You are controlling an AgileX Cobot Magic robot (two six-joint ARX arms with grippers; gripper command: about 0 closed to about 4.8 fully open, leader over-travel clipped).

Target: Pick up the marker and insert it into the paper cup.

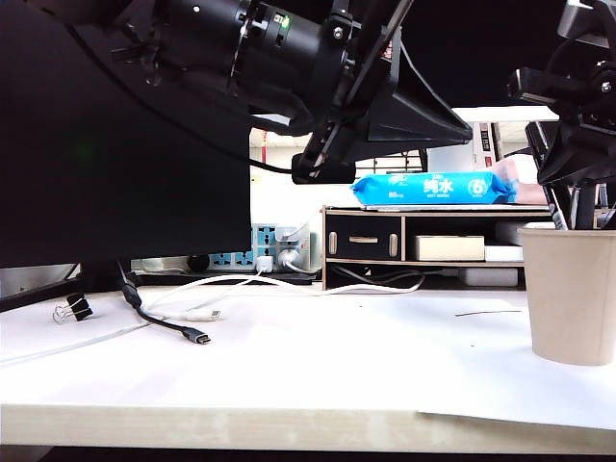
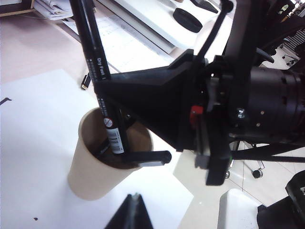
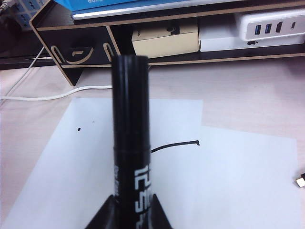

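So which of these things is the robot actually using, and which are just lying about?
On the job: the marker, clamped in the right hand above the paper cup, tip inside it; the left hand, shut and empty, hovering nearby.
Lying about: USB cable, white cable, binder clip, wet wipes pack, desk organizer, power strip.

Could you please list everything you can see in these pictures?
markers: at least 2, black, one upright, lower end inside cup
cup: 1, beige, table's right, on paper
paper: count unclear, white, under cup
black cable: 1, black, table's left
white cables: several, white, left of middle
clip: 1, black, far left
wipes: 1 pack, blue, atop shelf
shelf: 1, black and wood, at back
right hand: 1, black, above cup, shut on marker
left hand: 1, black, raised near cup, shut, empty
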